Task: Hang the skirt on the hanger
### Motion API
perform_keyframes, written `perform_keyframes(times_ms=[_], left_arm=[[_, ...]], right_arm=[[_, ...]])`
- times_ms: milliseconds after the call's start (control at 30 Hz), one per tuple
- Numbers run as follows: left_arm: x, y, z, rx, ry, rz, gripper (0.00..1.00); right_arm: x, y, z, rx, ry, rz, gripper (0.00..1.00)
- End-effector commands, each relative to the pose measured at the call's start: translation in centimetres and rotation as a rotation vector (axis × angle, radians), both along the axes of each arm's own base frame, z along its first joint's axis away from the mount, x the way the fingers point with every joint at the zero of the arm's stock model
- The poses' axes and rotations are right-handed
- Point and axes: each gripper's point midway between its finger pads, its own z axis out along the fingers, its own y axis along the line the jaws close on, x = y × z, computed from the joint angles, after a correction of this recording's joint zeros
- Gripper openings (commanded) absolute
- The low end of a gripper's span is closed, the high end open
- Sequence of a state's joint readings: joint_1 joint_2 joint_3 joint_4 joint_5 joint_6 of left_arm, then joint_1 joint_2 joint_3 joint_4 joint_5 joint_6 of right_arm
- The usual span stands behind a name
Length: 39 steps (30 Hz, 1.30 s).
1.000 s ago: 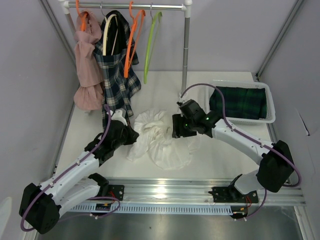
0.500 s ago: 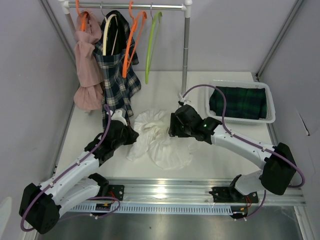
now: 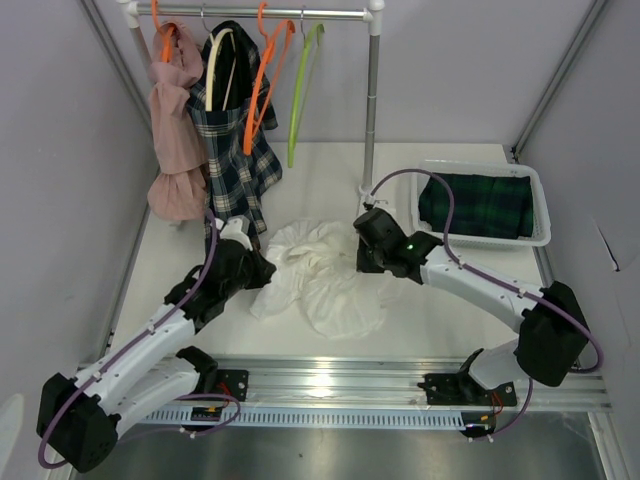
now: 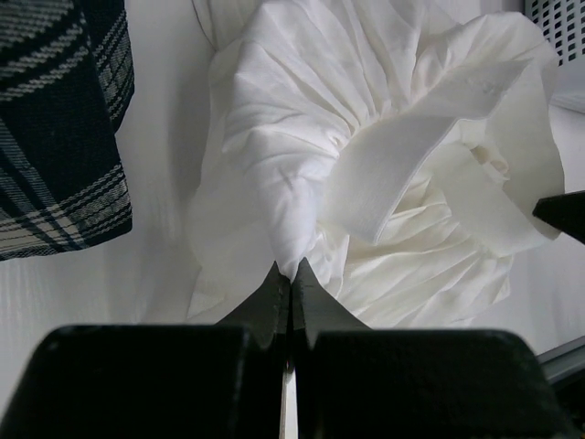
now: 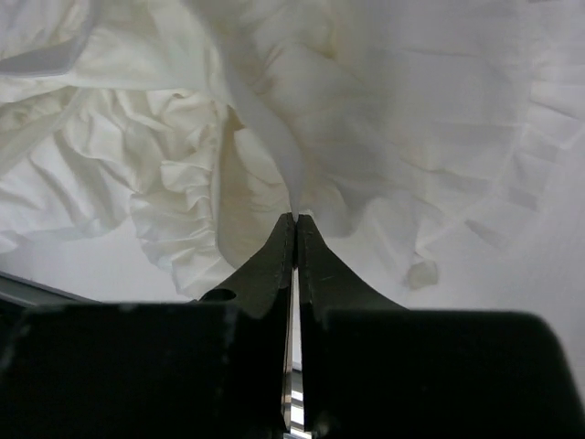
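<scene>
left gripper (image 4: 291, 274) and right gripper (image 5: 294, 224) each clamp thin white skirt (image 3: 320, 285) folds mid-desk; lifting apart could pull one free.

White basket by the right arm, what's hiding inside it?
Inside the white basket lies a folded dark green plaid cloth, filling most of it. Whatever sits beneath that cloth is covered, so it can't be seen.
</scene>
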<state>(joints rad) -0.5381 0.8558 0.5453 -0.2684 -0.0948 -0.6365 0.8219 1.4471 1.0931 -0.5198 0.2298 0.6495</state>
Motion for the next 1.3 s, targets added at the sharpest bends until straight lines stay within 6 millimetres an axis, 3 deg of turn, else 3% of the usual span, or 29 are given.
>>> perform_keyframes(times_ms=[0,67,100,167,233,333,433,467,533,567,667,800,933,1067,1267], left_arm=[[0.9,0.2,4.0,-0.007,-0.096,0.004,0.00],[0.8,0.7,4.2,0.019,-0.094,0.014,0.00],[0.9,0.8,5.1,0.017,-0.109,0.018,0.00],[0.6,1.1,5.0,0.031,-0.098,0.023,0.00],[0.6,1.2,5.6,0.029,-0.102,0.025,0.00],[0.4,1.3,5.6,0.027,-0.099,0.027,0.00],[0.4,1.4,5.0,0.040,-0.078,0.036,0.00],[0.5,1.7,4.8,0.049,-0.074,0.046,0.00],[0.6,2.1,4.1,0.076,-0.049,0.055,0.00],[0.6,2.2,3.7,0.083,-0.038,0.055,0.00],[0.7,2.1,2.8,0.082,-0.015,0.049,0.00],[1.3,1.2,2.3,0.053,0.001,0.029,0.00],[1.5,-0.7,2.1,0.022,0.019,-0.059,0.05],[1.5,-2.2,2.8,0.003,0.017,-0.143,0.29],[1.1,-3.4,5.5,0.004,-0.022,-0.255,0.53]], right_arm=[[0.9,-3.3,4.2,-0.050,-0.083,-0.008,0.00],[1.0,-5.7,5.5,-0.129,-0.097,-0.035,0.00],[1.6,-6.1,8.0,-0.136,-0.151,-0.030,0.00],[1.9,-8.1,9.8,-0.195,-0.171,-0.049,0.00],[2.7,-8.6,12.9,-0.221,-0.231,-0.047,0.00],[2.8,-9.0,13.9,-0.254,-0.243,-0.030,0.00],[2.4,-8.8,11.9,-0.273,-0.204,-0.011,0.00],[2.0,-8.9,9.9,-0.294,-0.170,-0.003,0.00],[1.3,-9.4,7.7,-0.318,-0.132,-0.003,0.00],[0.6,-9.9,5.3,-0.338,-0.086,-0.009,0.00],[-0.8,-10.1,1.9,-0.328,-0.023,-0.002,0.00],[-2.9,-8.4,-0.8,-0.288,0.026,0.057,0.00],[-4.0,-6.7,-1.1,-0.243,0.007,0.111,0.00],[-3.5,-5.5,-0.1,-0.188,-0.023,0.113,0.02],[-2.7,-4.8,0.7,-0.186,-0.039,0.111,0.03]])
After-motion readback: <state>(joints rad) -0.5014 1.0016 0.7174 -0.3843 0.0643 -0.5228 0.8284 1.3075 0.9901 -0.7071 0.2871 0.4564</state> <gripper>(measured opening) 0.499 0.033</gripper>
